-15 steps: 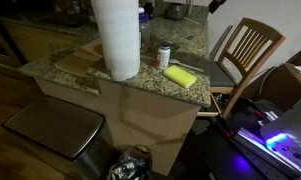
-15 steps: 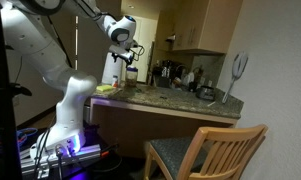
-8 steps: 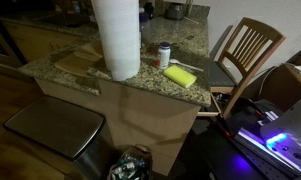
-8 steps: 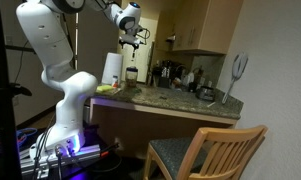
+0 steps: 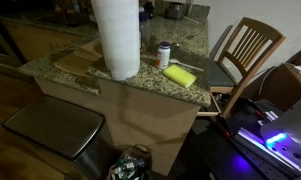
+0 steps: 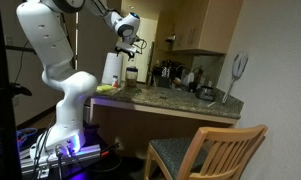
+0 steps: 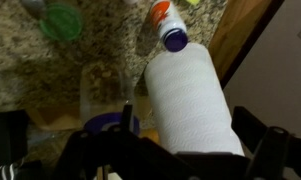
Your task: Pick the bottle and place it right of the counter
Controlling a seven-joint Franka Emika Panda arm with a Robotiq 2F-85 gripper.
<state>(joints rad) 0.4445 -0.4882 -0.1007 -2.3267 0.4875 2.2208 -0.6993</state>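
The bottle, small and white with a dark cap, stands upright on the counter between the big paper towel roll and a flat yellow sponge. In the wrist view the bottle shows an orange label and a purple-blue cap, just beyond the roll. My gripper hangs high above the counter near the roll. In the wrist view its fingers are spread apart and hold nothing. The gripper is out of view in the exterior view that shows the sponge.
A wooden slat-back chair stands by the counter's end and also shows in an exterior view. A wooden board lies by the roll. A green round lid lies on the granite. Appliances and utensils stand further along.
The gripper was already well above the counter; it rose slightly and moved sideways. The bottle, roll and sponge have not moved.
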